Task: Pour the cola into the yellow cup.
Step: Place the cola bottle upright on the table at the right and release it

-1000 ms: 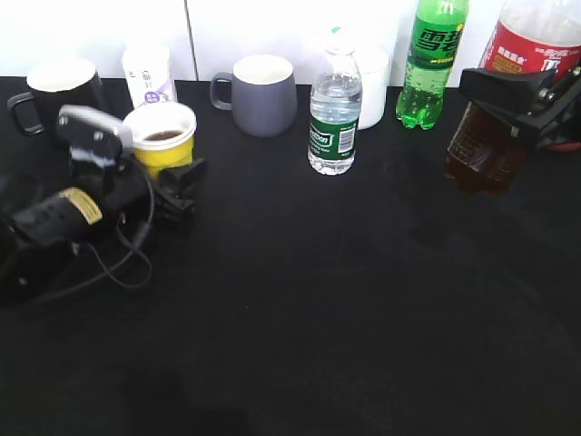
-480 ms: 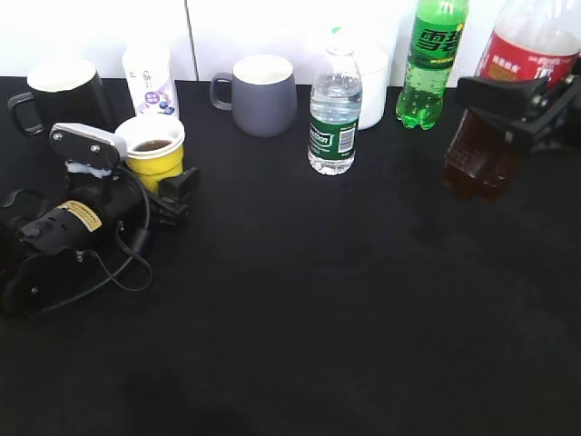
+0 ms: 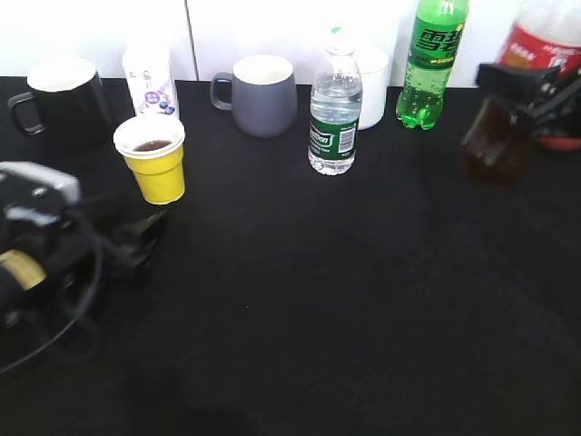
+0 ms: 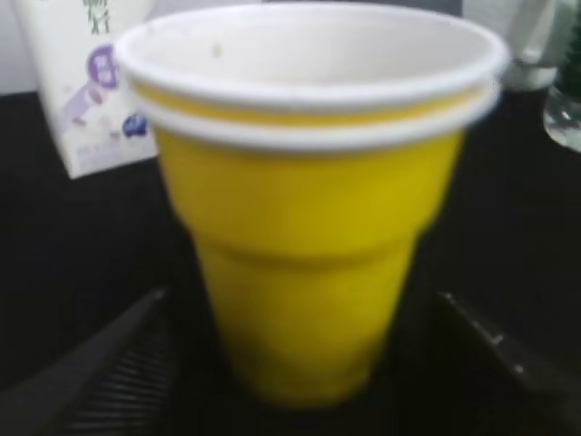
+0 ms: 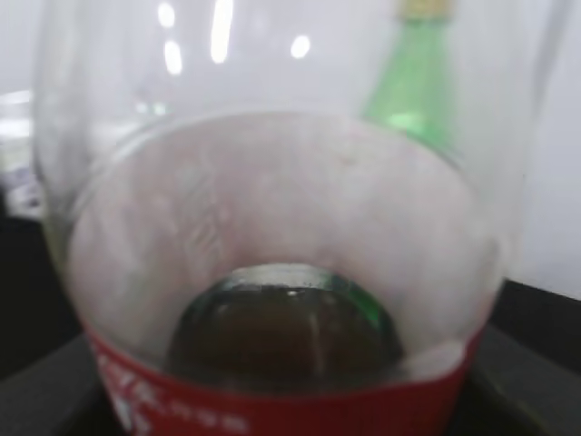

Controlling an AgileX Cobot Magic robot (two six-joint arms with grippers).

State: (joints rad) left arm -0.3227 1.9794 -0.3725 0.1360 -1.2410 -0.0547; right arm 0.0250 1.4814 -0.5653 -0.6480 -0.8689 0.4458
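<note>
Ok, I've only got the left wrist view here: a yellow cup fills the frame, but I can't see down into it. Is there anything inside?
Observer: Yes. The exterior view looks down into the yellow cup and shows a small pool of dark liquid at its bottom.
Operator: And where's the cola?
Observer: At the far right of the table. The right gripper is shut on the cola bottle.
Operator: Is the bottle empty?
Observer: No. The exterior view shows brown liquid in its lower part, below the gripper.
</note>
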